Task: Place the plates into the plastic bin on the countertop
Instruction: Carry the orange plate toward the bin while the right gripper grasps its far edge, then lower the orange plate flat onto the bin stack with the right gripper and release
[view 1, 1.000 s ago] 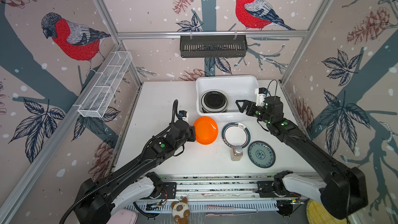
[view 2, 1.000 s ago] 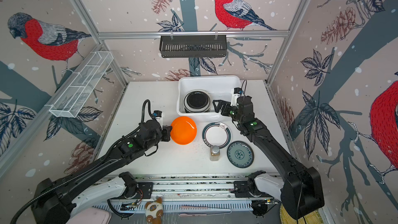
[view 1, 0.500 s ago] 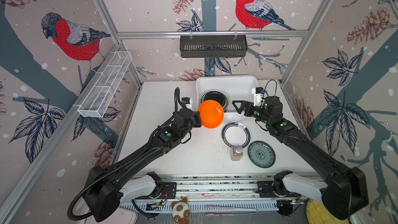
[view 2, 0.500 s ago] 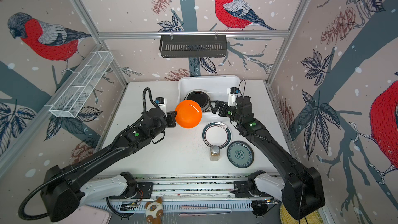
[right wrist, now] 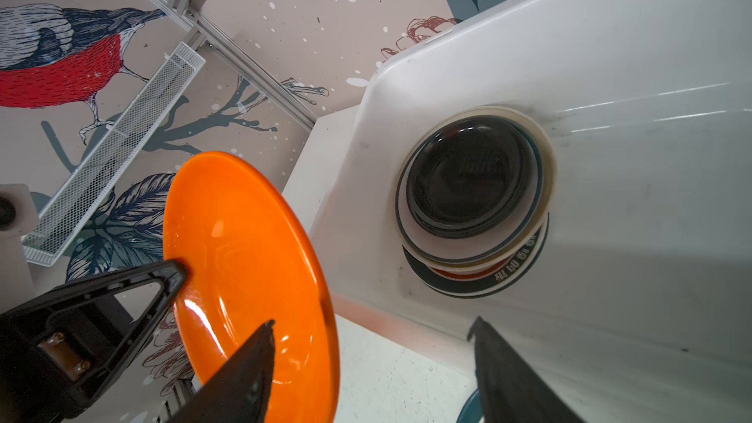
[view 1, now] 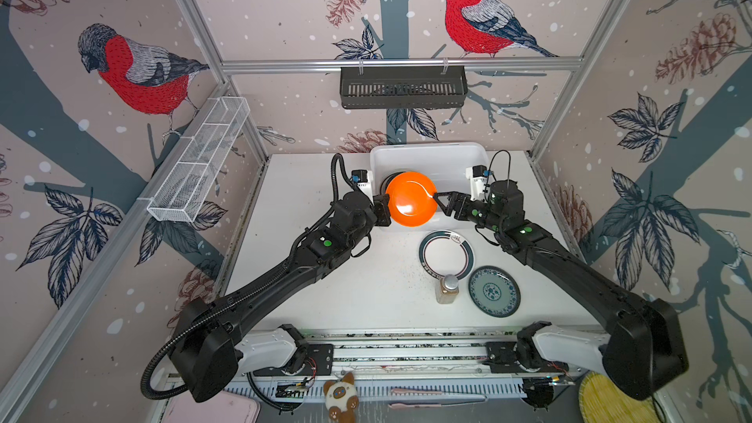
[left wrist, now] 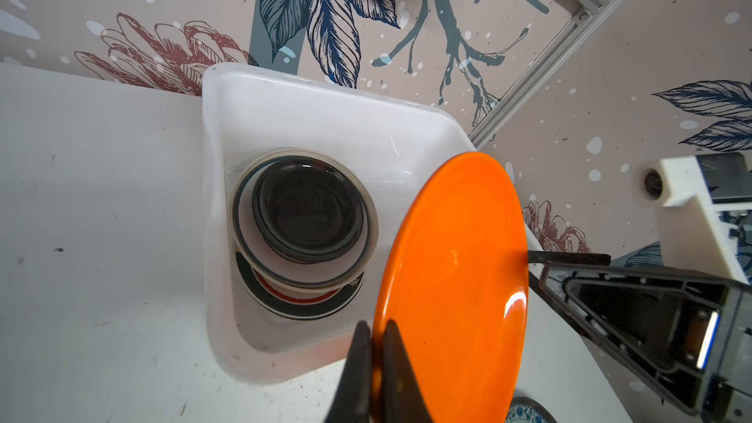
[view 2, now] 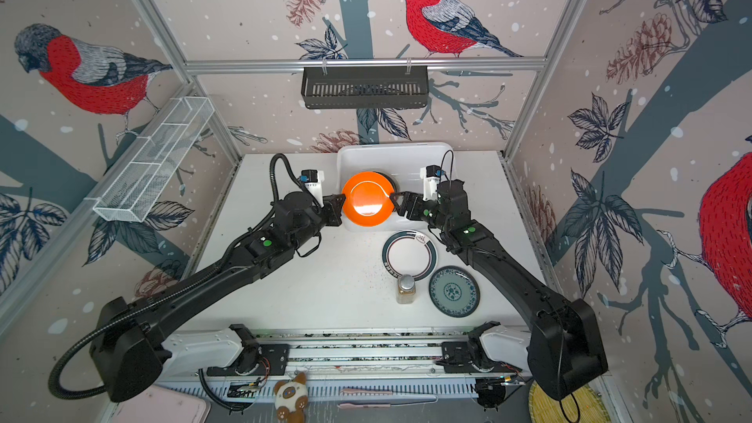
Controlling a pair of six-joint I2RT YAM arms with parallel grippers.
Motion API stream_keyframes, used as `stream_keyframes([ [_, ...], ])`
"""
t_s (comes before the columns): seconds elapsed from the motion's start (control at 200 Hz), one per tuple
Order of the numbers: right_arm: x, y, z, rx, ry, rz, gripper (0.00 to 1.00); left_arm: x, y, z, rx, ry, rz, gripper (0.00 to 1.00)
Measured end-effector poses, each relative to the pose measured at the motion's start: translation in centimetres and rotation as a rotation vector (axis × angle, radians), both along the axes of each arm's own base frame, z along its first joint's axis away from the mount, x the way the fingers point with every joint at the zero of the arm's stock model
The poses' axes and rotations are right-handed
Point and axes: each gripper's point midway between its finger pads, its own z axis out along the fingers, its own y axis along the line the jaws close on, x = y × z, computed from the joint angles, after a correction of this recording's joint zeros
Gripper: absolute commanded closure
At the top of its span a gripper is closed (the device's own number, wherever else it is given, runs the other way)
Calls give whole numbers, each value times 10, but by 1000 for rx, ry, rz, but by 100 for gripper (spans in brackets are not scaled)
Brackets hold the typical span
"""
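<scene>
At the far edge of the countertop (view 1: 325, 299) stands the plastic bin (view 1: 427, 152), holding a stack of plates (left wrist: 305, 209) topped by a black one. Above the bin's near rim hangs the orange plate (view 1: 411, 199), tilted. The left gripper (view 1: 384, 209) pinches 1 side of its rim, while the right gripper (view 1: 441, 203), jaws spread, meets the opposite side. Nearer, a teal-rimmed plate (view 1: 445, 252) and a patterned plate (view 1: 493, 290) lie flat, with an amber bottle (view 1: 447, 288) just beside both.

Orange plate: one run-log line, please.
left hand: shut on orange plate | right hand: open around its rim | plate: at plastic bin rim
</scene>
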Motion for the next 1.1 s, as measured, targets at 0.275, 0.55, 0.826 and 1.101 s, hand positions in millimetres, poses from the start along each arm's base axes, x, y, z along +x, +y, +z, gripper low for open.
stream_keyframes([
  [0.275, 5, 12, -5, 34, 26, 46, 69, 8, -14, 8, -28, -14, -41, 100],
  [0.55, 10, 19, 3, 81, 28, 69, 97, 20, -10, -5, -6, 7, -5, 98],
  [0.826, 19, 24, -2, 91, 65, 66, 100, 20, -10, -4, -9, 6, -27, 27],
  [1.101, 58, 17, -6, 64, 95, -20, 100, 10, 8, 21, -8, -86, 6, 2],
])
